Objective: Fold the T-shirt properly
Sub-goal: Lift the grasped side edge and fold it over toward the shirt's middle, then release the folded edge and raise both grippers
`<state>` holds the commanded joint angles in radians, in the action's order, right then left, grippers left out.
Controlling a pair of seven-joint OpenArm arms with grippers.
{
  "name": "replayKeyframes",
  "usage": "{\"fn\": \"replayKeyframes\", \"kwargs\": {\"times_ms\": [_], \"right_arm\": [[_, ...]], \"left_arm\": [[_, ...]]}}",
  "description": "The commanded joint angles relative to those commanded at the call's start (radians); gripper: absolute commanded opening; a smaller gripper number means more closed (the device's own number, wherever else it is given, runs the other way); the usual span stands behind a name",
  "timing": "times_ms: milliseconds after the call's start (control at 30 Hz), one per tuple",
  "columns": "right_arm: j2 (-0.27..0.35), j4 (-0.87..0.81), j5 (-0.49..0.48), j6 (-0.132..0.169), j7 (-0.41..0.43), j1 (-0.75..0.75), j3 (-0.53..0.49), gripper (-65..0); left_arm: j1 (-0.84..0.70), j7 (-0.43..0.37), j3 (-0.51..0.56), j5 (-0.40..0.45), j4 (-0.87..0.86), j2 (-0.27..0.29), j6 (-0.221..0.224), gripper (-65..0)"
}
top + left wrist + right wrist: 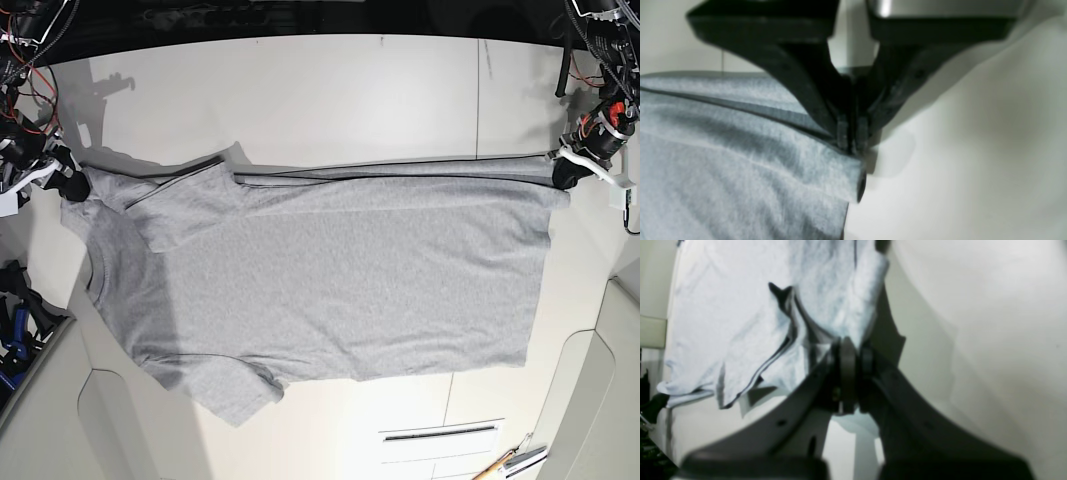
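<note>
The T-shirt [340,280] is a heather-grey short-sleeved garment lying spread across the white table [350,90], collar end toward the base view's left and hem toward its right. No lettering is visible on the upward face. The far long edge is folded inward, forming a straight doubled band that runs from the left sleeve area to the hem corner. The near sleeve [235,395] projects toward the table's front edge; the ribbed neck opening [95,275] curves along the left side. Shallow wrinkles cross the body panel. The left gripper [852,135] is clenched on the folded hem corner, fabric pinched between its closed fingertips, with the cloth edge rolled just below them. The right gripper [853,360] is clamped on bunched fabric at the shoulder end, and the cloth drapes away from it in folds.
</note>
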<state>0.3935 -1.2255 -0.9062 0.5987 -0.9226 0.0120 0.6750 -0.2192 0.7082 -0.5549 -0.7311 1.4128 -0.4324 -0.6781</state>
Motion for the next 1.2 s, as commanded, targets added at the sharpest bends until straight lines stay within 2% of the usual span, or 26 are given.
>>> {"fn": "replayKeyframes", "kwargs": {"times_ms": [67,200,300,533,900,1200], "right_arm": [[0.000,0.000,-0.002,0.000,-0.024,0.003,0.000,-65.0],[0.015,-0.002,-0.053,0.005,-0.071,0.048,0.000,-65.0],[0.038,-0.006,-0.088,0.011,-0.077,0.100,0.000,-65.0],[0.067,-0.100,-0.117,0.012,-0.103,0.245,0.011,-65.0],[0.074,-0.290,-0.126,0.011,-0.111,0.438,0.013,-65.0],[0.074,-0.291,-0.096,0.007,-0.107,0.452,0.013,-64.1]], "left_arm": [[0.000,0.021,0.000,-0.013,0.002,0.000,0.000,-65.0],[-0.040,0.131,-0.001,-0.058,0.051,0.000,0.000,-65.0],[-0.114,0.130,-0.001,-0.105,0.129,0.000,-0.020,-65.0],[-0.275,0.131,-0.042,-0.107,0.269,0.000,-0.020,-65.0],[-0.451,0.131,-0.055,-0.154,0.274,0.000,-0.020,-65.0],[-0.460,0.164,-0.055,-0.203,0.277,0.003,-0.020,-65.0]]}}
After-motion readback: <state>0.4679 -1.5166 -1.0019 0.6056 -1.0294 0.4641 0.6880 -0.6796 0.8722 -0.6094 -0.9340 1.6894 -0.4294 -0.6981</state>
